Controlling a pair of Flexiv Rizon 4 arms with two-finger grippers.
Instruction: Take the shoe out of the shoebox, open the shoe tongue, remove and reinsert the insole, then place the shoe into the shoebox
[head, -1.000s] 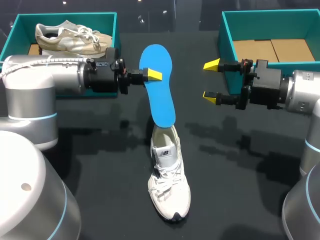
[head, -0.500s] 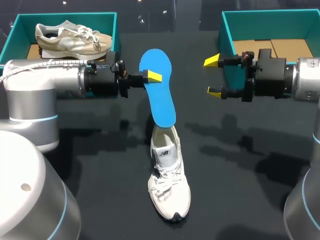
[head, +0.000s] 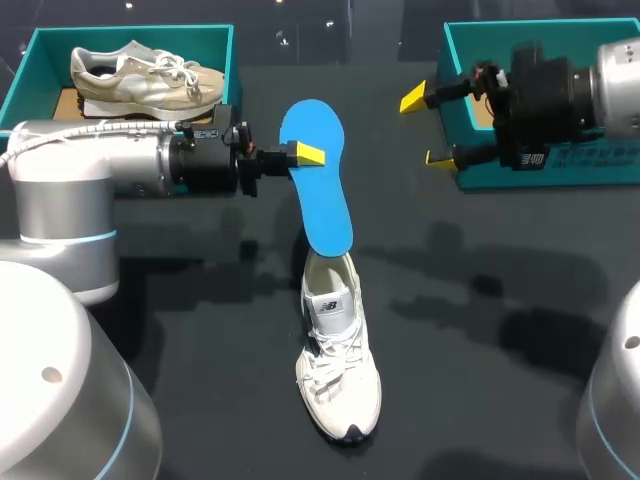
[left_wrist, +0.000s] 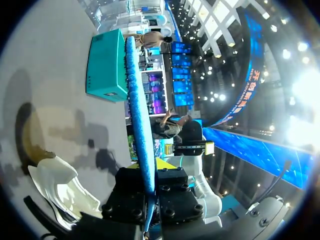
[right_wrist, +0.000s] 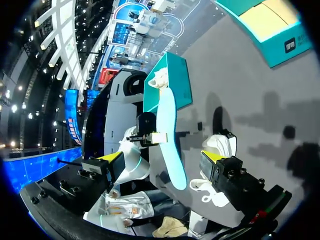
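Note:
My left gripper (head: 303, 153) is shut on the edge of a blue insole (head: 322, 190), held over the table's middle. The insole's near end meets the heel opening of a white shoe (head: 338, 360) lying on the dark table. In the left wrist view the insole (left_wrist: 140, 120) shows edge-on between the fingers, with the shoe (left_wrist: 60, 185) below beside it. My right gripper (head: 427, 128) is open and holds nothing, in front of the right teal shoebox (head: 455, 80). From the right wrist view the insole (right_wrist: 169, 145) stands ahead of my open right gripper (right_wrist: 162, 157).
A second teal box (head: 30, 60) at the back left holds a beige shoe (head: 145, 75). The right shoebox has a bare cardboard floor (head: 520, 95). The table (head: 480, 330) is dark around the white shoe.
My right arm has risen and drawn back toward the right shoebox, its gripper still open. The left arm, the insole and the shoe have stayed put.

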